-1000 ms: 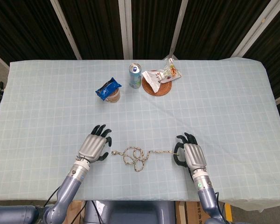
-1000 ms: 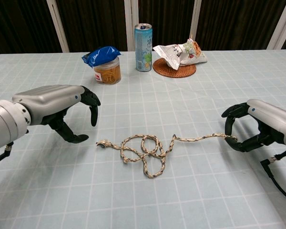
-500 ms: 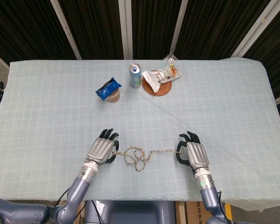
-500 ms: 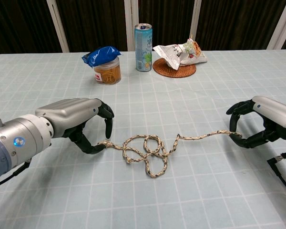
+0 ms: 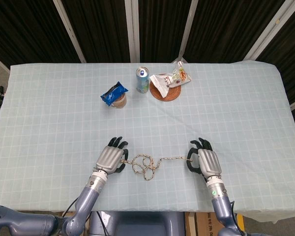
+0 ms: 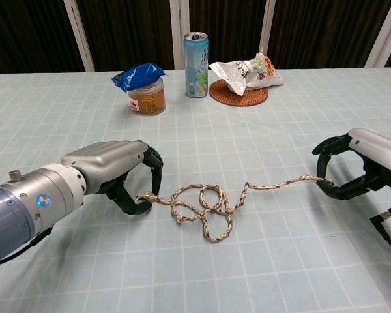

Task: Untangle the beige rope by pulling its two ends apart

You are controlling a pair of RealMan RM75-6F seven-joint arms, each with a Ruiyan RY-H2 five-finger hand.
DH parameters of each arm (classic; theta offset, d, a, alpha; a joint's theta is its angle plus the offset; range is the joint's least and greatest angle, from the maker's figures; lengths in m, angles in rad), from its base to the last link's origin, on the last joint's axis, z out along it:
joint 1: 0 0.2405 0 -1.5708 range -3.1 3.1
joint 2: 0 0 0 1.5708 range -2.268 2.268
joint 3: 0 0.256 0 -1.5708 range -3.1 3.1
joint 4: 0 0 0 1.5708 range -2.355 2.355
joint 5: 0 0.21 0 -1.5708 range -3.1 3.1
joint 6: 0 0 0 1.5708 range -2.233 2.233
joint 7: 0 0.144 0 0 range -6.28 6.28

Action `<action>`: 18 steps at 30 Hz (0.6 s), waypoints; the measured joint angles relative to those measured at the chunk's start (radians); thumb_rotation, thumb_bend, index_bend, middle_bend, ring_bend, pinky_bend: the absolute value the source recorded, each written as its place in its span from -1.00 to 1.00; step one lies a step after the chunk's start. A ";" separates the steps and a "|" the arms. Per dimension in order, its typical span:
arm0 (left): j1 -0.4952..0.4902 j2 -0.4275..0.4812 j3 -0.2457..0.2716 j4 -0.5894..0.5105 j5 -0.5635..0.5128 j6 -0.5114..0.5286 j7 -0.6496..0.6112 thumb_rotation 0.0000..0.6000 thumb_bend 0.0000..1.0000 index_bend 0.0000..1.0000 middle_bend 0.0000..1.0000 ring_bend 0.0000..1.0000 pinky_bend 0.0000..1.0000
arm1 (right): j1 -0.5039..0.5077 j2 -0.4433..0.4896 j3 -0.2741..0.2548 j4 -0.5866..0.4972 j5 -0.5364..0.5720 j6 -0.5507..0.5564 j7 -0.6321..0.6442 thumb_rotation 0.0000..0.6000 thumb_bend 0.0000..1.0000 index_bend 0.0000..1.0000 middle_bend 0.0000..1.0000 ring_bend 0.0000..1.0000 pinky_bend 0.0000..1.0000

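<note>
Closing in from a second ago, the left hand (image 6: 120, 179) now curls over the beige rope (image 6: 208, 208)'s left end on the desk (image 6: 260, 261), seemingly pinching it. The right hand (image 6: 358, 171) grips the other end, so pulling can start; the middle is knotted.

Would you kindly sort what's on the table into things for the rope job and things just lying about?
For the job: beige rope, left hand, right hand.

Lying about: drink can, jar under a blue packet, snack bag on a woven coaster.
</note>
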 measured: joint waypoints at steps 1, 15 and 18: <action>-0.001 -0.001 0.001 0.003 0.001 0.000 -0.002 1.00 -0.05 0.06 -0.66 -1.00 -1.00 | 0.000 0.000 0.001 0.000 0.001 0.000 0.001 1.00 -0.04 0.34 -0.56 -1.00 -1.00; -0.008 -0.021 0.004 0.035 -0.008 0.007 -0.022 1.00 0.05 0.14 -0.62 -1.00 -1.00 | -0.001 0.013 0.003 -0.001 0.005 0.005 0.007 1.00 -0.03 0.34 -0.56 -1.00 -1.00; -0.008 -0.019 0.003 0.033 -0.004 0.010 -0.027 1.00 0.05 0.16 -0.61 -1.00 -1.00 | -0.001 0.016 0.001 -0.002 0.006 0.004 0.009 1.00 -0.03 0.34 -0.56 -1.00 -1.00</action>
